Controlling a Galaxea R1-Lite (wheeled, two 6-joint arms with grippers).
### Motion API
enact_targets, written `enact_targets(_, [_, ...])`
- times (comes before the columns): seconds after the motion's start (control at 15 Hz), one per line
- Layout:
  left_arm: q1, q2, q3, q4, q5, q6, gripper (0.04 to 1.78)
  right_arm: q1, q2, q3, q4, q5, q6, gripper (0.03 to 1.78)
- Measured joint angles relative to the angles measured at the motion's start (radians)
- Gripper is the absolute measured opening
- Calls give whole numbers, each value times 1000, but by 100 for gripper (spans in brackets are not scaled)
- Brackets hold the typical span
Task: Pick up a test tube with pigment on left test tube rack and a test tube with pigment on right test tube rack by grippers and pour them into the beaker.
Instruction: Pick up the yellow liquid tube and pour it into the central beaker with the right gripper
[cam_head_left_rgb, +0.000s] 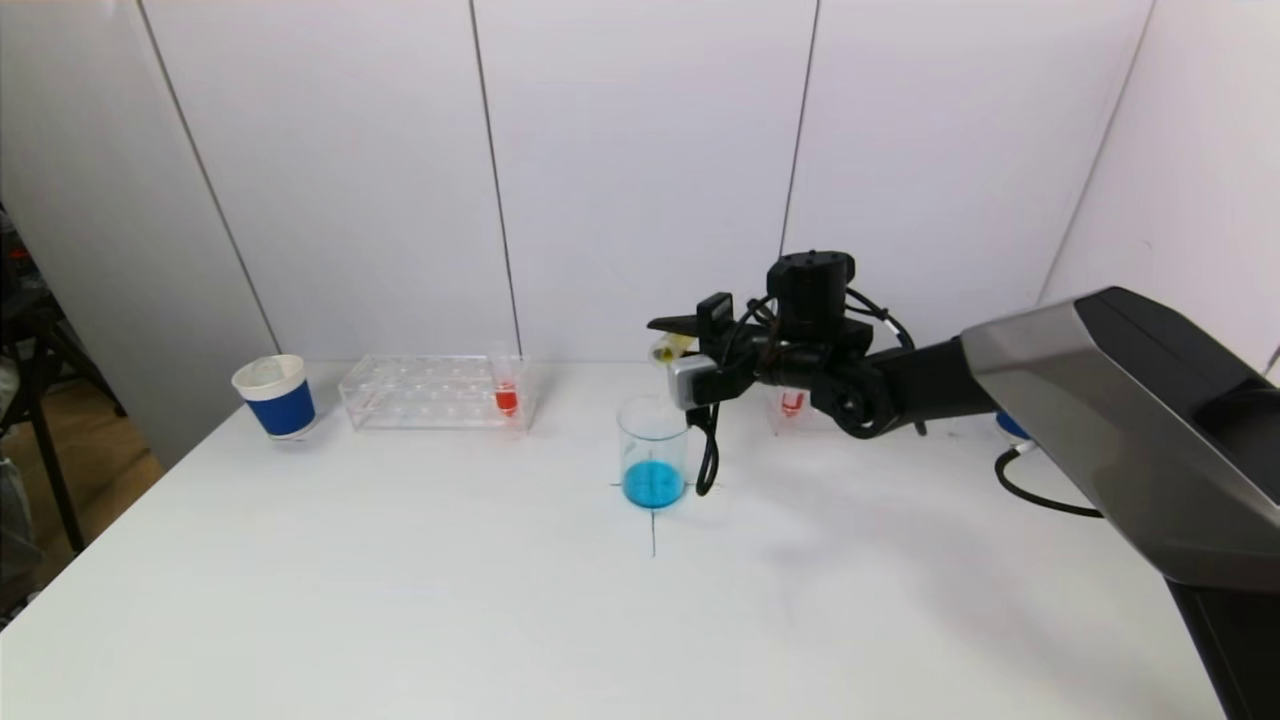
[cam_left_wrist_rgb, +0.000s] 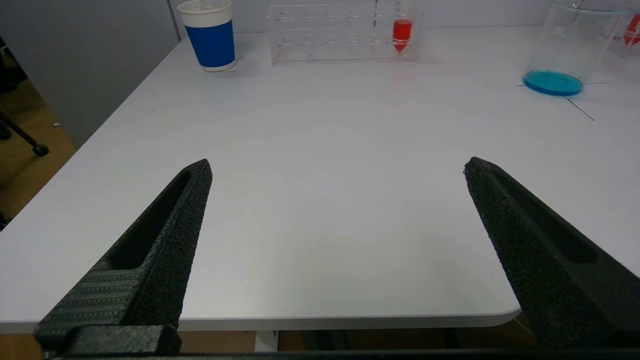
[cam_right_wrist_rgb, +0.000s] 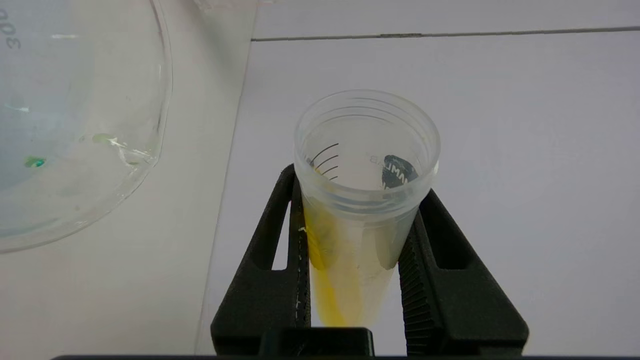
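My right gripper (cam_head_left_rgb: 676, 338) is shut on a test tube (cam_head_left_rgb: 668, 349) streaked with yellow pigment, lying nearly level with its mouth just above the rim of the beaker (cam_head_left_rgb: 653, 455). The beaker holds blue liquid. In the right wrist view the fingers clamp the tube (cam_right_wrist_rgb: 360, 200) from both sides, and the beaker (cam_right_wrist_rgb: 75, 125) rim lies beside it. The left test tube rack (cam_head_left_rgb: 430, 392) holds a red-filled tube (cam_head_left_rgb: 506, 395). The right rack is mostly hidden behind my arm; a red tube (cam_head_left_rgb: 792, 402) shows there. My left gripper (cam_left_wrist_rgb: 337, 167) hangs open over the table's near edge, holding nothing.
A blue-and-white paper cup (cam_head_left_rgb: 277, 395) stands left of the left rack. A black cable (cam_head_left_rgb: 707, 450) dangles from my right wrist beside the beaker. The white table (cam_head_left_rgb: 400, 580) has a black cross marked under the beaker. White wall panels close the back.
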Motion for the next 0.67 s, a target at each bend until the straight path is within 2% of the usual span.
enact_targets(0.33, [0,0,0,0,0,0,176,0,2,0,-12,-14,-67,56])
enact_targets(0.67, [0,0,0,0,0,0,176,1,-3,12,-43,-14,-108,56])
